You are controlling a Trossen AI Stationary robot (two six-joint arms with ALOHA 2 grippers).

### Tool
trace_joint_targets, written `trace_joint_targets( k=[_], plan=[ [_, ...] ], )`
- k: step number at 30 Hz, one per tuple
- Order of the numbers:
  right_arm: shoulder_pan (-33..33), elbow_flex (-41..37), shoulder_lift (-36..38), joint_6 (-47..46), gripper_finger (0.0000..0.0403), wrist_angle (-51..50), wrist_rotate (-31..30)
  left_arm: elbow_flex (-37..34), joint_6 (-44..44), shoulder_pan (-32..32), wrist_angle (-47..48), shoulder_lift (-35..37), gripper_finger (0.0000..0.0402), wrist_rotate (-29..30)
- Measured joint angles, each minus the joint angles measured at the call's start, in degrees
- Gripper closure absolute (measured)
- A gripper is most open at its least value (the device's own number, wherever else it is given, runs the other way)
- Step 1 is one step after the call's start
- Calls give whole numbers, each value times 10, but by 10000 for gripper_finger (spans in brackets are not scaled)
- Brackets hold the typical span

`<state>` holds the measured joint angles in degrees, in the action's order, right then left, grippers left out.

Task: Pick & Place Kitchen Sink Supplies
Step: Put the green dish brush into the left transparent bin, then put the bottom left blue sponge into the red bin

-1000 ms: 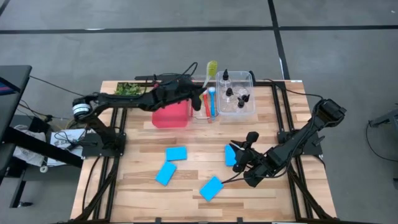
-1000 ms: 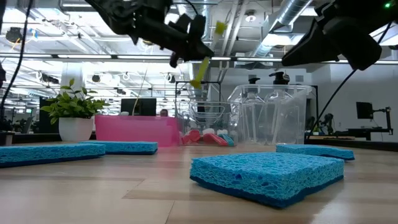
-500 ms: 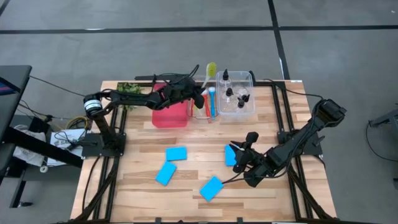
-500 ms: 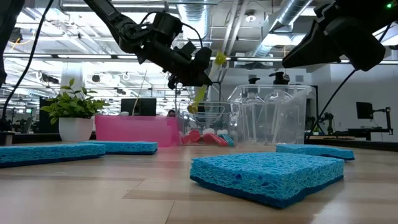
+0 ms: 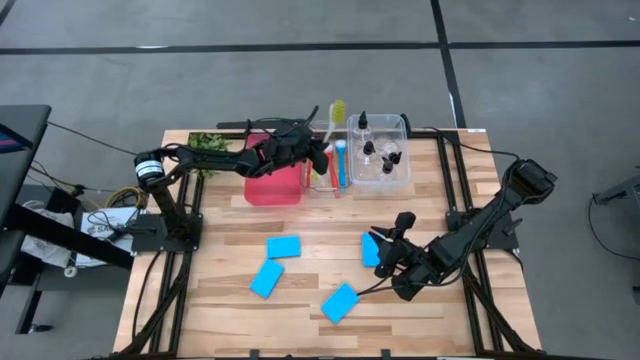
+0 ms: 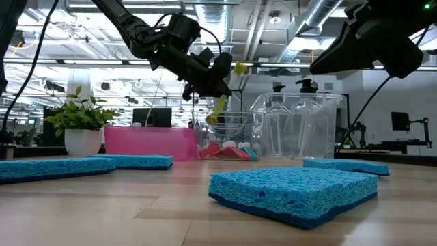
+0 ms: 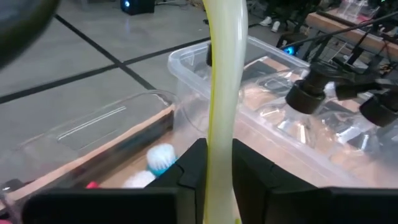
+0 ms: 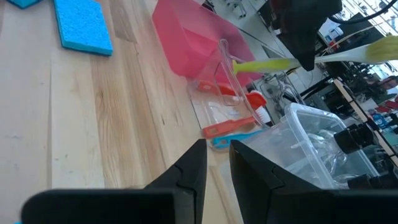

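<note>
**Now: left gripper holding the yellow-green brush**

Desk (image 5: 230,250) carries four blue sponges (image 5: 284,246) in front. Left gripper (image 5: 322,157), clamped on the yellow-green brush (image 5: 337,113), is above the narrow clear tray (image 5: 322,186). Right gripper (image 5: 378,250), fingers narrow and empty, hovers beside one sponge.

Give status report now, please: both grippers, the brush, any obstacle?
Left gripper shut on yellow-green brush, above narrow clear tray. Right gripper waits low over table, empty. Red and blue brushes already inside tray.
</note>
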<state>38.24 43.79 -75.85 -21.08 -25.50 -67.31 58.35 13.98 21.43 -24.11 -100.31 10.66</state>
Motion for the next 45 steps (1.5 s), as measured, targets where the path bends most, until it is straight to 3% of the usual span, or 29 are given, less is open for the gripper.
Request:
trace_joint_targets(
  k=[25,45],
  plan=[
    [0,0,0,0,339,0,0,0,-1,4,1,0,338,4],
    [0,0,0,0,339,1,4,0,-2,12,1,0,285,4]
  ],
)
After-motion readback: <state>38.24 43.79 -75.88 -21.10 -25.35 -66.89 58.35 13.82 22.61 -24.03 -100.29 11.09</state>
